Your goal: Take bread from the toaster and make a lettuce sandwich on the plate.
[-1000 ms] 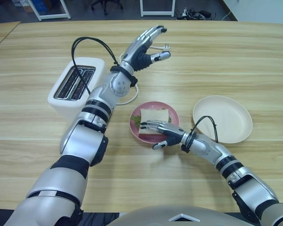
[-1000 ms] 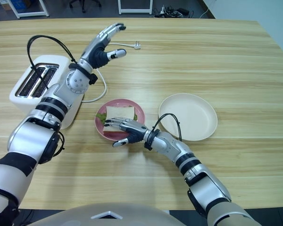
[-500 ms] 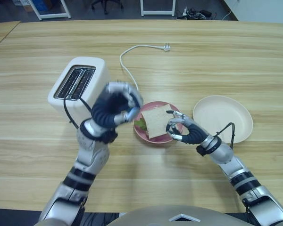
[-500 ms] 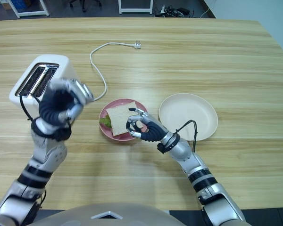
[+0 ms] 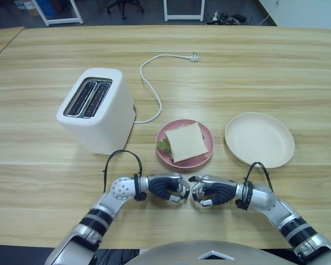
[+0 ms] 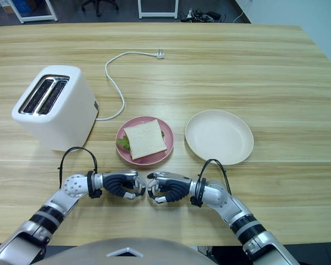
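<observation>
The left arm (image 5: 96, 218) and right arm (image 5: 291, 223) are silver, with black bands at the joints. The left hand (image 5: 165, 187) and right hand (image 5: 212, 189) have black palms and silver-backed fingers (image 5: 201, 179). A thin black cable (image 5: 121, 150) loops at each wrist.

Lighting is bright, even and diffuse, coming from overhead. The wooden table (image 5: 254, 72) carries a mild pale sheen, with no hard glare. The toaster (image 5: 102, 124) throws a short, soft shadow along its near base. The plate (image 5: 205, 157) and the cream dish (image 5: 259, 138) each show a thin, soft shadow under the near rim. The floor (image 5: 143, 11) beyond the far table edge is noticeably dimmer.
</observation>
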Robot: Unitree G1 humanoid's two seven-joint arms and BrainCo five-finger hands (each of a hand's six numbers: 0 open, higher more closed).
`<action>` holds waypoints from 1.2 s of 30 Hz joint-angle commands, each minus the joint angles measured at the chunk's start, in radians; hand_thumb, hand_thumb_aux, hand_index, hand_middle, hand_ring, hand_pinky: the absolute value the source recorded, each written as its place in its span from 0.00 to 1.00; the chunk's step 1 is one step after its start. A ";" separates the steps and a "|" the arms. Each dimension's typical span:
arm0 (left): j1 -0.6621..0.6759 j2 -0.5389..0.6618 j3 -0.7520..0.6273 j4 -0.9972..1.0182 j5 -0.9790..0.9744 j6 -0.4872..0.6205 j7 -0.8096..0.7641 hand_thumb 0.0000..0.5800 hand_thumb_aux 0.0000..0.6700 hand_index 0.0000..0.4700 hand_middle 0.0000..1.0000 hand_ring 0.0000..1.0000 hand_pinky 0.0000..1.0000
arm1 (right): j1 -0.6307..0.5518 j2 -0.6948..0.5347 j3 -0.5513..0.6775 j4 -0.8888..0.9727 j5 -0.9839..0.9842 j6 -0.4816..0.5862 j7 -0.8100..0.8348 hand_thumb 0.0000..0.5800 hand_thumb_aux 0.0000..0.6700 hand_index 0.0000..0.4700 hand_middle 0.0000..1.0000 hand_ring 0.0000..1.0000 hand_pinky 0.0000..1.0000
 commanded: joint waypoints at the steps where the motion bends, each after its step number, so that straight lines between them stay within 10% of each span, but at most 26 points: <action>1: -0.012 -0.004 -0.010 0.158 0.141 0.025 0.091 1.00 1.00 1.00 1.00 1.00 1.00 | 0.009 0.015 0.007 0.057 -0.076 0.048 0.006 1.00 1.00 1.00 1.00 1.00 1.00; 26: -0.353 -0.193 0.222 0.566 0.139 -0.025 0.723 1.00 0.98 0.98 1.00 1.00 1.00 | -0.420 0.342 -0.172 0.702 -0.197 -0.118 -0.673 1.00 1.00 1.00 1.00 1.00 1.00; 31: -0.213 -0.249 0.271 0.288 -0.312 -0.118 0.332 0.61 0.37 0.37 1.00 1.00 1.00 | -0.322 0.314 -0.217 0.539 0.069 -0.239 -0.420 1.00 1.00 1.00 1.00 1.00 1.00; 35: -0.091 -0.240 0.242 0.020 -0.539 -0.034 0.104 0.29 0.16 0.16 1.00 1.00 1.00 | -0.178 0.236 -0.177 0.261 0.285 -0.202 -0.190 1.00 1.00 1.00 1.00 1.00 1.00; 36: -0.054 -0.232 0.236 -0.069 -0.600 0.002 0.056 0.00 0.00 0.00 0.90 0.90 0.90 | -0.140 0.208 -0.166 0.173 0.351 -0.177 -0.136 1.00 1.00 1.00 1.00 1.00 1.00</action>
